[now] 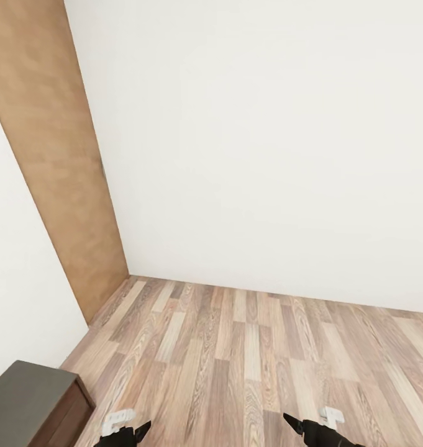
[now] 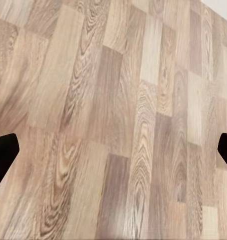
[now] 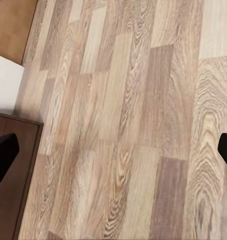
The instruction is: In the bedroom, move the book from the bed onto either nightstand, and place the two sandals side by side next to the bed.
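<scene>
Head view: white wall (image 1: 267,136), wooden door (image 1: 56,155), plank floor (image 1: 248,360), dark cabinet (image 1: 31,403) at lower left. Left gripper (image 1: 136,431) and right gripper (image 1: 298,425) low. Wrist views: both sets of fingers spread apart over floor; book, bed and sandals unseen.

Illumination is bright, even and diffuse, with no visible source. The white wall (image 1: 267,143) renders nearly featureless, without glare. The plank floor (image 1: 248,366) carries no distinct cast shadows. Wood grain is slightly soft in both wrist views. Straight edges lean noticeably in the head view.
</scene>
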Robot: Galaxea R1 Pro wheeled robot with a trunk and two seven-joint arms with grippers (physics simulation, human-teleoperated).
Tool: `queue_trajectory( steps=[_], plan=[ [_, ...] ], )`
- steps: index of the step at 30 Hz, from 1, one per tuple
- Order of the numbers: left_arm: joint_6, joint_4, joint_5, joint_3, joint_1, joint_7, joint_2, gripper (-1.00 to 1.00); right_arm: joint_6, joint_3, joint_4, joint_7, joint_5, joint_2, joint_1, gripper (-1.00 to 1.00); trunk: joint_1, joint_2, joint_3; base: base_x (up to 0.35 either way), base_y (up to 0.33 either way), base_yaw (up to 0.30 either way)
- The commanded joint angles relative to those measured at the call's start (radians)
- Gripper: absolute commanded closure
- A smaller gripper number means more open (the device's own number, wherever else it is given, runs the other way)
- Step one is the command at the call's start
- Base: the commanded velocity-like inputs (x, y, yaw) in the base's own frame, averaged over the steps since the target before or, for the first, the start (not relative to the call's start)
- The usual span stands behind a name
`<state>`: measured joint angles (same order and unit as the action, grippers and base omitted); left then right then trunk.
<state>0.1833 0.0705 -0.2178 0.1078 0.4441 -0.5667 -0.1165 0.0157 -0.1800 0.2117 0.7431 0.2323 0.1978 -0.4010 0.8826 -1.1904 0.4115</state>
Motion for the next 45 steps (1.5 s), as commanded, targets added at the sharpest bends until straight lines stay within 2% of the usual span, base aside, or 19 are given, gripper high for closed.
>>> queue_trajectory(
  steps=[1,19,29,45],
  plan=[
    [0.001,-0.001,0.001,0.008,0.001,-0.006,0.000,-1.00,0.002,-0.001,-0.002,0.004,0.002,0.000,-0.001,-1.00,0.001,-0.001,0.001,0.250,0.000,-0.134],
    [0.001,-0.001,0.001,0.008,0.001,-0.007,0.000,-1.00,0.002,-0.001,-0.002,0.004,0.001,0.000,-0.001,-1.00,0.001,-0.001,-0.003,0.038,0.000,-0.249],
    [0.001,-0.001,0.000,0.008,0.001,-0.007,-0.001,-1.00,0.002,-0.001,-0.002,0.003,0.001,0.000,-0.001,-1.00,0.001,-0.001,-0.007,0.220,0.000,-0.275],
    [0.001,-0.001,0.000,0.009,0.001,-0.006,-0.002,-1.00,0.001,-0.001,-0.002,0.003,0.001,0.000,-0.001,-1.00,0.001,-0.001,-0.013,0.009,0.000,-0.275]
  ],
)
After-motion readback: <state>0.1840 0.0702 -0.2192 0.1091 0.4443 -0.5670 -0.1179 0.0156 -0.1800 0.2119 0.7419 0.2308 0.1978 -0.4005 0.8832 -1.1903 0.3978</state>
